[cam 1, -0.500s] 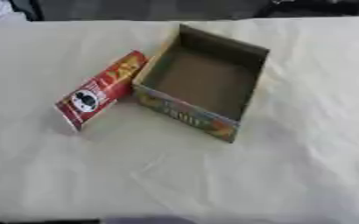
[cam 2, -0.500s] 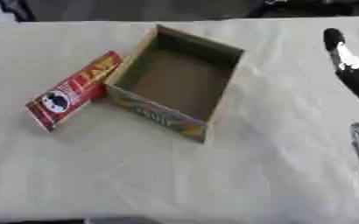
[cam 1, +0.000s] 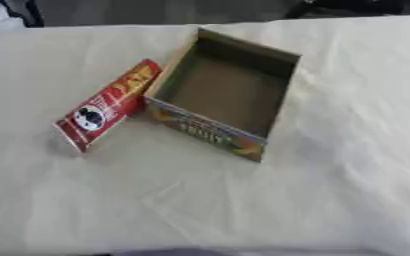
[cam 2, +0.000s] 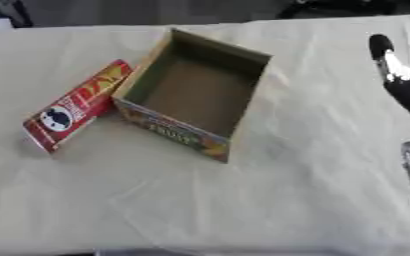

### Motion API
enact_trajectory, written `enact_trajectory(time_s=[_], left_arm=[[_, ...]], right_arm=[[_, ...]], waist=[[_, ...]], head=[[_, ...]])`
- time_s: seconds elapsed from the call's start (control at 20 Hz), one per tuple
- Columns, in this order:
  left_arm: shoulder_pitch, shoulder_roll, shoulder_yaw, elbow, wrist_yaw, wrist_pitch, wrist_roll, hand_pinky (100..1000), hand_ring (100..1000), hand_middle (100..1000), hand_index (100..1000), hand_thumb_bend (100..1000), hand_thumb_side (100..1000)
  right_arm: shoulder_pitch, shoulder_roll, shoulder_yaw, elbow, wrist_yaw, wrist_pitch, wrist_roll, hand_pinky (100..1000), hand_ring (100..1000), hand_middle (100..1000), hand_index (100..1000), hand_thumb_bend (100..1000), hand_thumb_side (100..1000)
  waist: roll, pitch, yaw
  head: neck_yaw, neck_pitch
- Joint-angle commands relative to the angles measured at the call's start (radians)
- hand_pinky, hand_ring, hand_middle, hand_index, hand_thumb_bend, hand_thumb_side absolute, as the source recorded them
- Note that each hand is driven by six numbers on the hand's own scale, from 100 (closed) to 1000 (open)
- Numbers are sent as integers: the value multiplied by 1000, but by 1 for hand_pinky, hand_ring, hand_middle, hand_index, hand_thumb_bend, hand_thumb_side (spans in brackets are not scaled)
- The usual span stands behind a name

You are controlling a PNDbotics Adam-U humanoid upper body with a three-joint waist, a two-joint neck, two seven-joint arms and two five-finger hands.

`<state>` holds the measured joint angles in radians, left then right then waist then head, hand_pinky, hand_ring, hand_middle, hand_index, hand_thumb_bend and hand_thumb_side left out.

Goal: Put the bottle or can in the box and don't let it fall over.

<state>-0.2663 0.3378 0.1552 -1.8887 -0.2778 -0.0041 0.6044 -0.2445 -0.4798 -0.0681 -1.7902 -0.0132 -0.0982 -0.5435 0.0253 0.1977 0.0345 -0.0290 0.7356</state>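
Box [cam 1: 222, 95] sat open-topped mid-table, nothing inside, interior reachable from above. Red can [cam 1: 110, 104] lay on its side touching the box's left wall, blocking that side. Cloth-covered table [cam 1: 200, 205] was bare in front and right of box. Right hand [cam 2: 399, 80] stood at right edge, well apart.
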Motion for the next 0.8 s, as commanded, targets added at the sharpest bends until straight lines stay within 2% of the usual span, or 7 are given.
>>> enact_trajectory(time_s=[0.05,0.3,0.4,0.6,0.65,0.8], left_arm=[[-17,45,-10,8,-41,-36,7,659,1000,816,758,579,574],[-22,42,-27,62,-123,-84,38,680,1000,839,776,646,598],[-20,27,-40,96,-150,-100,61,729,1000,864,785,683,643],[-16,1,-62,158,-149,-118,79,793,1000,908,806,689,676],[-14,-3,-69,172,-142,-117,73,815,1000,937,828,683,710],[-10,-9,-87,205,-122,-103,37,812,1000,951,832,682,726]], right_arm=[[-7,-30,-11,-26,5,0,-3,792,837,715,829,649,339],[-9,-30,-8,-25,3,1,-1,792,836,715,829,652,340],[-11,-29,-7,-23,2,2,0,792,836,715,829,649,340],[-12,-29,-5,-22,1,2,2,792,836,716,829,647,340],[-12,-29,-5,-21,1,2,2,792,835,716,829,646,340],[-13,-28,-3,-20,0,2,4,792,835,715,829,644,341]], waist=[[0,-18,-2],[4,-20,-4],[7,-22,-6],[10,-25,-8],[11,-26,-8],[12,-26,-10]], head=[[1,-10],[5,-7],[7,-6],[11,-6],[12,-6],[15,-7]])
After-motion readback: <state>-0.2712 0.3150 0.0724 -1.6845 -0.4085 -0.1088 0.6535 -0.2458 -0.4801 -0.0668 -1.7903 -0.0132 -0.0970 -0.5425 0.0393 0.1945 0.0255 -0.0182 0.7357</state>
